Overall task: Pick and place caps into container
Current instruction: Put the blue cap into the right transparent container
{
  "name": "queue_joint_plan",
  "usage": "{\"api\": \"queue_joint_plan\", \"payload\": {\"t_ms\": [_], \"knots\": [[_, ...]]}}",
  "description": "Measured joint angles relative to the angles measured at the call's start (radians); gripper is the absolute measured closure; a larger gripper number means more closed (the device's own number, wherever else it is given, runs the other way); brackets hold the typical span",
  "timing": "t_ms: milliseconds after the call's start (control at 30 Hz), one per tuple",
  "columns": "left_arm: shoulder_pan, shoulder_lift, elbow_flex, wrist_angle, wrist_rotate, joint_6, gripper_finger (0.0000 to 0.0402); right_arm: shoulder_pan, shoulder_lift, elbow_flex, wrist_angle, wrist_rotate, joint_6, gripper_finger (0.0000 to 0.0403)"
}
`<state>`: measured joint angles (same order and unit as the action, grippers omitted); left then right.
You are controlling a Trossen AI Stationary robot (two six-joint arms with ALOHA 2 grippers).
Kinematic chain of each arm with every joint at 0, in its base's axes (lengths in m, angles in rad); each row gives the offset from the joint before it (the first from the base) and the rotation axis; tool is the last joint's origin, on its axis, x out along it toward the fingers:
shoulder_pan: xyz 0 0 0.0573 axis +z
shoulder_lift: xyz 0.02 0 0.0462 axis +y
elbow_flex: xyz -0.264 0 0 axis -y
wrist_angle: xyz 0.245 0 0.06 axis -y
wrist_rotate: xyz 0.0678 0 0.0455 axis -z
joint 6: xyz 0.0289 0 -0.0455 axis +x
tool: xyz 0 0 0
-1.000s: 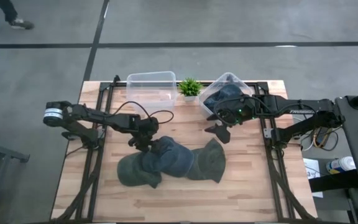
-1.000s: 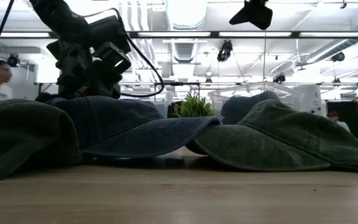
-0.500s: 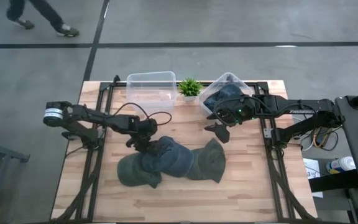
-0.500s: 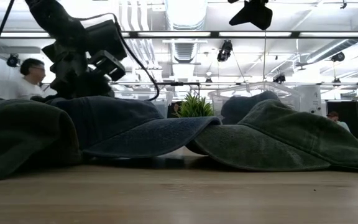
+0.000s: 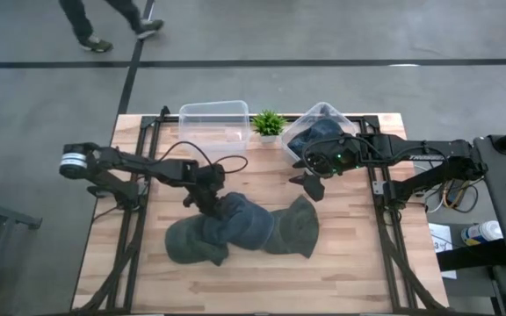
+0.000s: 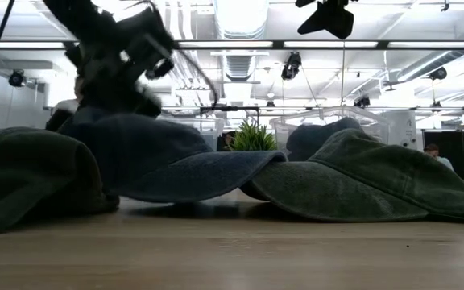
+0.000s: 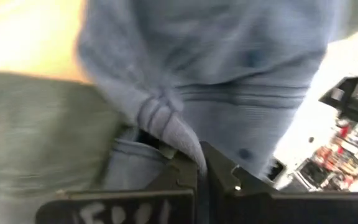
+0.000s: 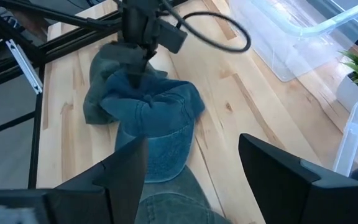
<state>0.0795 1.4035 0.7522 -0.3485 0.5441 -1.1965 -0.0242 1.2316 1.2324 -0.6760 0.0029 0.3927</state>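
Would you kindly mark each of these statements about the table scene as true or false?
1. The left claw is shut on the blue cap. True.
2. The right claw holds an olive cap. False: it hangs open and empty beside the right container.
3. The left container is full of caps. False: no cap shows in it.
4. A potted plant stands between the two containers. True.
5. Both olive caps, the left one and the right one, lie on the table. True.

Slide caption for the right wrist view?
Left hand shut on the blue cap, pinching its fabric; right hand open, hovering above the table.
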Motion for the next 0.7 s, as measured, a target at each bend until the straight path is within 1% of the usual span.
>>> {"api": "queue_joint_plan", "payload": {"t_ms": [133, 267, 500, 600, 700], "knots": [[0.001, -0.032, 0.050, 0.000, -0.005, 0.010, 0.0399, 0.000, -0.003, 0.000, -0.002, -0.003, 0.000, 0.0159], [0.001, -0.073, 0.089, 0.000, -0.041, 0.010, 0.0400, 0.000, -0.019, 0.000, -0.011, -0.009, 0.000, 0.0155], [0.001, -0.169, 0.149, 0.000, -0.150, 0.018, 0.0401, 0.000, -0.051, 0.000, -0.023, -0.017, 0.001, 0.0147], [0.001, -0.210, 0.175, 0.002, -0.191, 0.038, 0.0401, 0.000, -0.055, 0.001, -0.021, -0.039, -0.001, 0.0141], [0.002, -0.241, 0.192, 0.036, -0.203, 0.061, 0.0401, 0.000, -0.053, 0.002, 0.029, -0.040, -0.084, 0.0134]]}}
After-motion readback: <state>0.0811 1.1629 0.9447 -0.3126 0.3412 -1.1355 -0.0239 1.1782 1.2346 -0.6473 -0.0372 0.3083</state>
